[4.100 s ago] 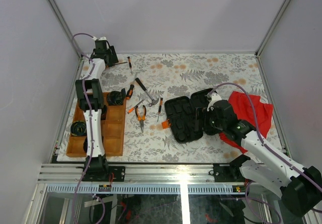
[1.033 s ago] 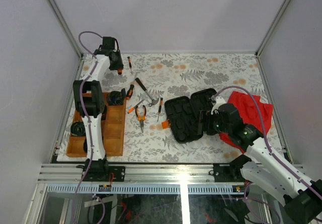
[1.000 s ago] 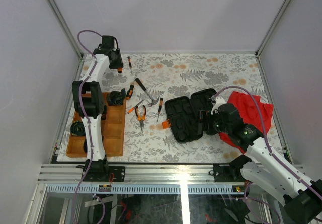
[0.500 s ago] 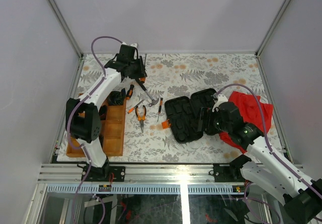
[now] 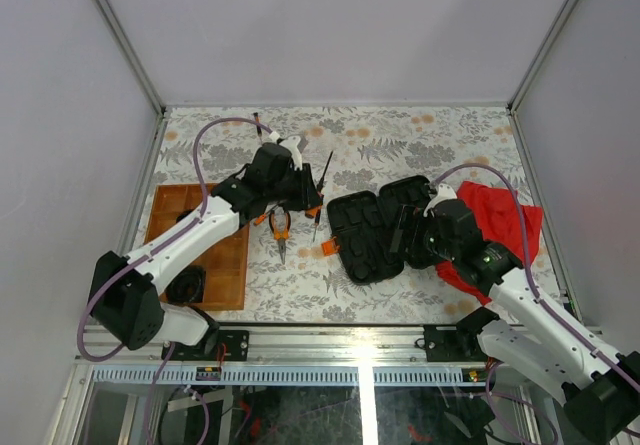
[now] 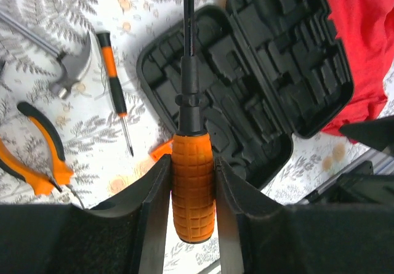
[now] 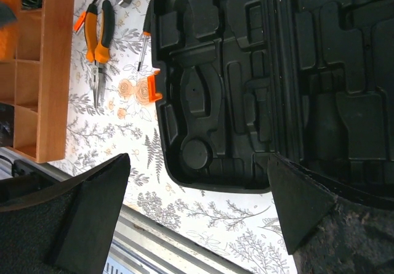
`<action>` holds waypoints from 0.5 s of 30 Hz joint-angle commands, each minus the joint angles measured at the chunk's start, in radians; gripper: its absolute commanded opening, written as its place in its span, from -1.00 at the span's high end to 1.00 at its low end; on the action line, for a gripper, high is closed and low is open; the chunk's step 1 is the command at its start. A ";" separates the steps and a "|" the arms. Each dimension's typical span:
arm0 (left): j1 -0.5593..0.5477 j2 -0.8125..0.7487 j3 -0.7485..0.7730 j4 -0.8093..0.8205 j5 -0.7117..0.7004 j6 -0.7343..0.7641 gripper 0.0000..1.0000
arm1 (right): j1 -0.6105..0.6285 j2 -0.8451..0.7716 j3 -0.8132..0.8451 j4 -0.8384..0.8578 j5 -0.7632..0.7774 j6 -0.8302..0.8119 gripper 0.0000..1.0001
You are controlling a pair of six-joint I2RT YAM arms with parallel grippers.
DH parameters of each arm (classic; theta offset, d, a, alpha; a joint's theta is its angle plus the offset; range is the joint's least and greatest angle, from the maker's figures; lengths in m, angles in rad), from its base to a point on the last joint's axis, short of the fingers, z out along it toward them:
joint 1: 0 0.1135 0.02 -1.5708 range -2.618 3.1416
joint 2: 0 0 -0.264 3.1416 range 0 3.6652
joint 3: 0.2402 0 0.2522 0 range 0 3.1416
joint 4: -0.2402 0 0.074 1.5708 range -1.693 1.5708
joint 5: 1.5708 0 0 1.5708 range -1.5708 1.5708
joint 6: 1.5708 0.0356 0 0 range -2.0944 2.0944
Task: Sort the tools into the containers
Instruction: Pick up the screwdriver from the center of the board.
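Observation:
My left gripper [image 5: 303,193] is shut on a large screwdriver [image 6: 192,188] by its orange grid-patterned handle, and the dark shaft [image 5: 326,163] points away from me. It hangs above the mat just left of the open black case [image 5: 372,227], whose moulded recesses [image 6: 258,95] hold nothing. Pliers [image 5: 280,227], a slim orange-and-black screwdriver [image 5: 318,217] and a hammer head [image 6: 71,77] lie on the mat left of the case. My right gripper [image 7: 197,206] stands open over the case's near edge [image 7: 246,83], with nothing between its fingers. The wooden tray [image 5: 228,245] lies at the left.
A red cloth [image 5: 500,220] lies under and to the right of the case. An orange latch [image 7: 149,89] sticks out of the case's left side. A black round object [image 5: 185,285] sits in the tray's near part. A tiny driver [image 5: 258,120] lies by the back edge.
The left arm has swung from the back-left corner to the middle of the mat, carrying the large screwdriver toward the case. The right arm has barely moved.

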 commanded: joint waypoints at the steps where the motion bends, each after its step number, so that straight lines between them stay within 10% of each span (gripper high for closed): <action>1: -0.042 -0.061 -0.072 0.094 0.021 -0.035 1.00 | -0.004 0.015 0.000 0.080 0.006 0.086 -0.99; 15: -0.110 -0.077 -0.076 0.103 -0.007 -0.006 1.00 | -0.003 -0.051 -0.057 0.054 0.191 0.249 -0.99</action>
